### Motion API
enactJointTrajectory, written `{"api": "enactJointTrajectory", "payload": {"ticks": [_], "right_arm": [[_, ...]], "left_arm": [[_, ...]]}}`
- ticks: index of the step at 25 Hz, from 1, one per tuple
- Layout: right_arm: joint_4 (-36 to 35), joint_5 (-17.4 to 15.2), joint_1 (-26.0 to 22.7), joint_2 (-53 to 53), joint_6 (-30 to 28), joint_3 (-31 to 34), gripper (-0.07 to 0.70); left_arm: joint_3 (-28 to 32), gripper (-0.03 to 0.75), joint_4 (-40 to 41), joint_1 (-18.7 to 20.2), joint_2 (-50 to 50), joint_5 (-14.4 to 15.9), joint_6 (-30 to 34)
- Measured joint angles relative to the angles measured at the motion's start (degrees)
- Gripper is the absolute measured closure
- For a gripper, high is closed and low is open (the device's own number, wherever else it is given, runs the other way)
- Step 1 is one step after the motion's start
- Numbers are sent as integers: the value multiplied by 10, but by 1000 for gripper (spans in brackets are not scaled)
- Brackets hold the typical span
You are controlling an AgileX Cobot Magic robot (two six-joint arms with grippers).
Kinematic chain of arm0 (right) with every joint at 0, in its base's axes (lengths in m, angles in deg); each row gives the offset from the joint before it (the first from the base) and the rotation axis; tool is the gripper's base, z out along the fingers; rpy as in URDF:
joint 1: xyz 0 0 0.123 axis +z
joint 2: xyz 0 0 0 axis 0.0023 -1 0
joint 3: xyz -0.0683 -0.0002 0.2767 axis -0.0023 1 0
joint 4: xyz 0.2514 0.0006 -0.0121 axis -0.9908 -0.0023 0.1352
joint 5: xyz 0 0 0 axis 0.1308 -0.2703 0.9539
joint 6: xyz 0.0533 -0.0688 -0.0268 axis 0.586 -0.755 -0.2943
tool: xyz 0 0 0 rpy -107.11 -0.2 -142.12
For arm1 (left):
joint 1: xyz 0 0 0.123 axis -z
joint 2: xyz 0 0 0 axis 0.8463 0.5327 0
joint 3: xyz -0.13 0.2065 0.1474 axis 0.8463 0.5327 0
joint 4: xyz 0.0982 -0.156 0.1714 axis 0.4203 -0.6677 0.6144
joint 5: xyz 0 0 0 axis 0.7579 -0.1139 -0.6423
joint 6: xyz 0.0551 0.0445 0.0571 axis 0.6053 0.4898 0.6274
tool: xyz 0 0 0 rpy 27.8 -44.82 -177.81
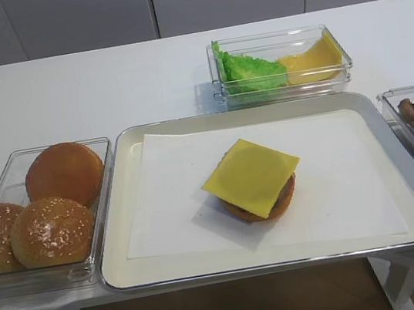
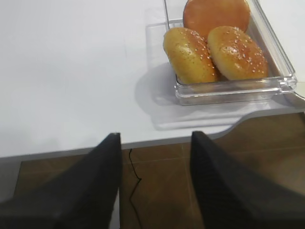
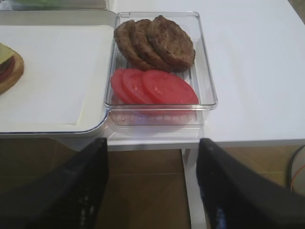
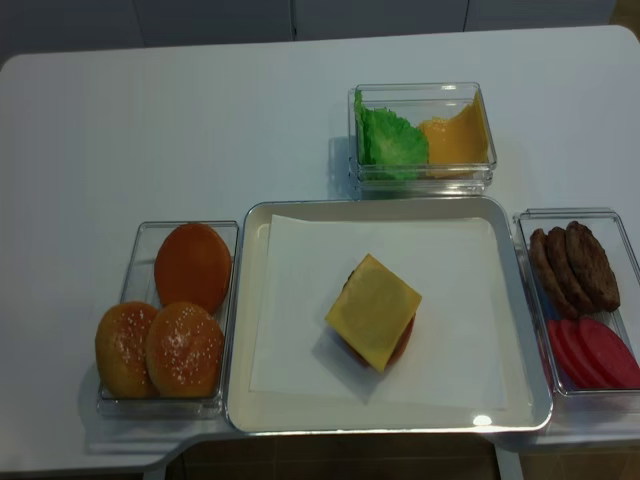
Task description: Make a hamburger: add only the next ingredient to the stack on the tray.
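Observation:
A square yellow cheese slice (image 1: 251, 176) (image 4: 373, 309) lies flat on the stack (image 1: 280, 205), covering the brown patty and the tan bun half, with one corner hanging over the front. The stack sits mid-tray on white paper in the silver tray (image 1: 285, 262) (image 4: 243, 340). My right gripper (image 3: 152, 143) is open and holds nothing, hanging off the table's front edge before the patty bin; the stack's edge (image 3: 12, 71) shows at the far left there. My left gripper (image 2: 156, 136) is likewise open with nothing in it, below the front edge near the bun bin. Neither gripper shows in the high views.
A clear bin of three buns (image 1: 53, 217) (image 2: 214, 43) stands left of the tray. A bin with patties (image 3: 157, 43) and tomato slices (image 3: 152, 86) stands at its right. Behind the tray, another bin holds lettuce (image 1: 251, 70) and spare cheese (image 1: 313, 59).

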Motion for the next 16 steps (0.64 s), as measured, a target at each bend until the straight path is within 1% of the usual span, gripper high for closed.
{"api": "enactJointTrajectory", "payload": {"ticks": [16], "right_arm": [[0,0,0,0,3,0,188]], "left_arm": [[0,367,0,0,0,0,0]]}}
